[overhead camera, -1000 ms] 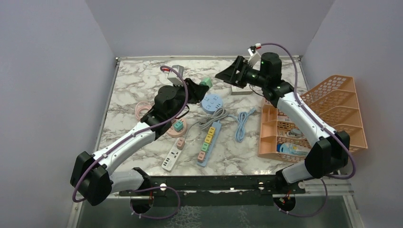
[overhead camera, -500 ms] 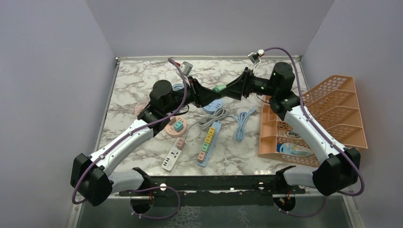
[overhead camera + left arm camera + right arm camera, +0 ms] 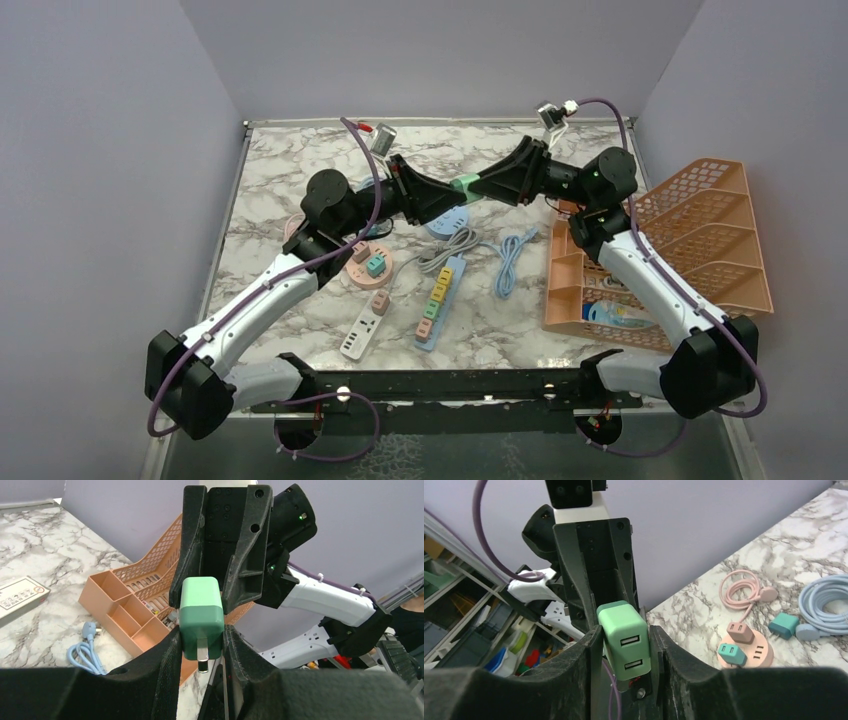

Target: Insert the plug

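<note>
Right tool (image 3: 624,647), spread wide a second ago, now closes on the green plug (image 3: 201,611) at its port end while the left tool (image 3: 200,642) grips the pronged end, mid-air above the counter (image 3: 290,170): handover engaged, insertion not yet begun.

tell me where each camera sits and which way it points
Top external: fixed above and behind the bases, looking down on the marble table; both arms show whole, left gripper and right gripper meeting above it.
Left wrist: on the left arm, looking past its own fingers at the right gripper and the orange organiser.
Right wrist: on the right arm, looking past its own fingers at the left gripper and the table.
Shared: both wrist views show the green plug pinched by the left gripper as the right gripper closes on it.
</note>
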Tool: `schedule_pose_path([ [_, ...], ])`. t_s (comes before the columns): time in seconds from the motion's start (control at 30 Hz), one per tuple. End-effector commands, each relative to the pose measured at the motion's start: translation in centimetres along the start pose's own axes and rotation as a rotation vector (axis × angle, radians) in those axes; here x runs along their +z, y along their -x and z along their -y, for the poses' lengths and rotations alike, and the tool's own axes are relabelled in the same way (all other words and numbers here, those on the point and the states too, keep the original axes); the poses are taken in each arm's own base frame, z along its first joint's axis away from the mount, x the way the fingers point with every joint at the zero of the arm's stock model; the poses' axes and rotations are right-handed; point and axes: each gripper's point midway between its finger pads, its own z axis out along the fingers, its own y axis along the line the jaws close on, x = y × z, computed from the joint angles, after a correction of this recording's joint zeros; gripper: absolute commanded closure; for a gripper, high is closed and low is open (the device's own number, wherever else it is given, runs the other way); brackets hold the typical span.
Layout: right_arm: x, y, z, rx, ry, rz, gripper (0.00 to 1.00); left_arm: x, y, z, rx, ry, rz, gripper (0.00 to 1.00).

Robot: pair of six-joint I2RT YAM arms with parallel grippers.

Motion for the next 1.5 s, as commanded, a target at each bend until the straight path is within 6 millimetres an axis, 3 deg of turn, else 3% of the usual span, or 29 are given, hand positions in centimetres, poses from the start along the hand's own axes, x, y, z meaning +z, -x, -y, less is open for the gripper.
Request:
schedule_pose_path([
  [0.0,0.1,-0.1,-1.8,0.000,0.093,-0.027,0.58,-0.2,2.2,1.5,0.038,-0.040,0.066,0.92],
  [0.07,0.1,-0.3,-1.6,0.013,0.093,-0.030,0.46,-0.2,2.5,1.8,0.044,-0.050,0.082,0.92],
  [0.17,0.1,-0.4,-1.5,0.028,0.096,-0.021,0.46,-0.4,3.1,2.1,0.056,-0.056,0.105,0.92],
  [0.47,0.6,0.3,-1.6,0.047,0.137,-0.015,0.80,-0.3,2.9,1.7,0.043,-0.054,0.104,0.90],
  [0.53,0.8,0.4,-1.4,0.041,0.140,-0.019,0.93,-0.4,2.9,1.1,0.032,-0.032,0.115,0.79],
  [0.6,1.1,0.6,-0.5,0.036,0.115,-0.017,0.99,-0.6,2.9,0.2,0.021,0.003,0.133,0.61],
  [0.7,1.6,0.5,2.6,0.017,-0.004,-0.031,0.99,-1.6,2.1,-2.7,0.001,0.122,0.162,0.39],
  [0.77,1.8,0.6,5.1,-0.057,-0.102,-0.042,0.99,-2.9,1.3,-5.8,-0.023,0.276,0.180,0.30],
  [0.87,1.5,0.6,9.1,-0.197,-0.252,-0.084,0.99,-5.6,0.2,-10.4,-0.044,0.542,0.185,0.24],
  [0.97,0.7,1.0,13.3,-0.328,-0.409,-0.155,0.99,-8.9,-0.1,-13.3,-0.041,0.767,0.207,0.23],
  [1.1,-0.7,0.0,18.4,-0.466,-0.542,-0.292,0.99,-11.9,-0.5,-15.2,-0.036,0.946,0.207,0.23],
  [1.2,-1.6,-1.2,21.8,-0.489,-0.619,-0.368,0.99,-13.1,-0.7,-16.1,-0.018,1.018,0.194,0.23],
  [1.47,-2.4,-5.0,30.3,-0.390,-0.795,-0.604,0.99,-13.1,-0.5,-17.9,0.052,1.077,0.111,0.23],
])
